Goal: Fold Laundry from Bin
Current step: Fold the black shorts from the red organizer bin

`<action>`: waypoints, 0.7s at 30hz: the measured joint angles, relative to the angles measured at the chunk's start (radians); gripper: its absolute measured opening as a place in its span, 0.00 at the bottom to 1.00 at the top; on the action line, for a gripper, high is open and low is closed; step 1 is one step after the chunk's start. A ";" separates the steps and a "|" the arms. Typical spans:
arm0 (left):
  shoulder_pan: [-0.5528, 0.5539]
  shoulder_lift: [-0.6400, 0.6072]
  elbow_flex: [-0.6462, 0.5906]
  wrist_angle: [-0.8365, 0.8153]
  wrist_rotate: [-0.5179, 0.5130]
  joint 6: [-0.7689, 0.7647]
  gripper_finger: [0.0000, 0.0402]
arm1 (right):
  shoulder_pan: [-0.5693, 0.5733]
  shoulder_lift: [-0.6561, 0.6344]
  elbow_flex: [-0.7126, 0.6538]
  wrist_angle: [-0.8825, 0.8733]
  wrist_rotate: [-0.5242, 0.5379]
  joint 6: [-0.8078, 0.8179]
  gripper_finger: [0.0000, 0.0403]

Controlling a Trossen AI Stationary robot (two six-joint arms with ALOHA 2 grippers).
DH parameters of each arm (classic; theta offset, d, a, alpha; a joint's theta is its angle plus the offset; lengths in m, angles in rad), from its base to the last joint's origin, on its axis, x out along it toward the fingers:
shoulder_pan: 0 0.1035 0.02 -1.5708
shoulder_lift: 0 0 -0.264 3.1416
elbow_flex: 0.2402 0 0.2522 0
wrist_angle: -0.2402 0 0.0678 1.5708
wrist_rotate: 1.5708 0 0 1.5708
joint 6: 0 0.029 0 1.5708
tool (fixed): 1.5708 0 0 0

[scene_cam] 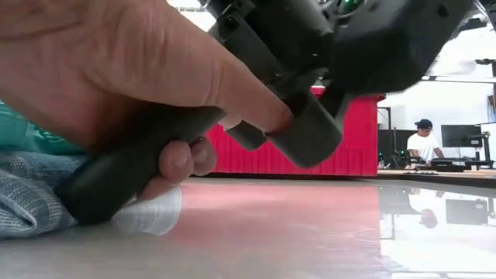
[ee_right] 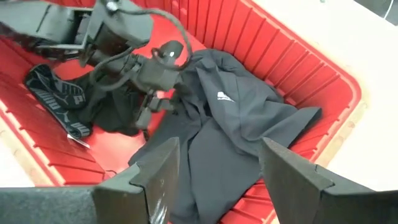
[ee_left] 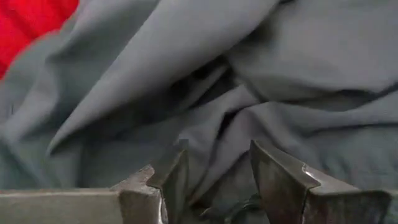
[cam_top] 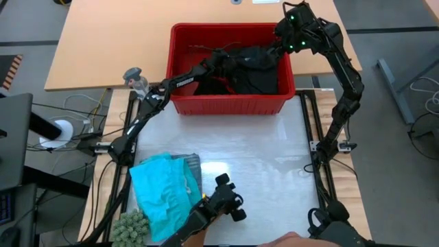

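Red bin [cam_top: 232, 104] at the far edge of the white surface [cam_top: 267, 165], ribbed walls, tall sides, rim all round. Inside, black laundry [cam_top: 250, 72] heaped loosely: one dark garment [ee_right: 217, 137] with a small white logo on the chest, crumpled and spread across the bin floor, and beside it a smaller black piece [ee_right: 59, 102] with a white-lettered waistband. Left gripper [ee_right: 152, 106] lowered into the bin over the black cloth, fingers [ee_left: 177, 177] parted, with creased dark-grey fabric [ee_left: 261, 81] filling the gap between them and a sliver of red wall in one corner of the left wrist view; not clenched on anything. Right gripper [ee_right: 217, 171] hovering above the bin's far-right corner, fingers spread wide and holding nothing, looking down on the logo garment. On the surface's near-left part, well apart from the bin, a bright turquoise garment [cam_top: 161, 192] lying rumpled on top of a blue-grey striped one [cam_top: 191, 163], whose edge shows just beside it. Close to the low camera, a person's hand [scene_cam: 132, 70] gripping a dark handle [scene_cam: 132, 167], with the bin seen red behind it.
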 joint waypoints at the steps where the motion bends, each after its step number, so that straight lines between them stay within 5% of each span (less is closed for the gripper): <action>1: -0.008 0.000 0.001 -0.002 -0.006 0.025 0.40 | -0.002 0.000 0.000 0.001 0.000 0.000 0.61; 13: -0.028 -0.001 0.002 -0.014 -0.086 0.073 0.39 | -0.008 0.000 0.000 0.029 -0.026 -0.010 0.61; 21: -0.032 -0.001 0.002 -0.023 -0.085 0.093 0.16 | -0.008 0.000 0.000 0.028 -0.071 -0.011 0.61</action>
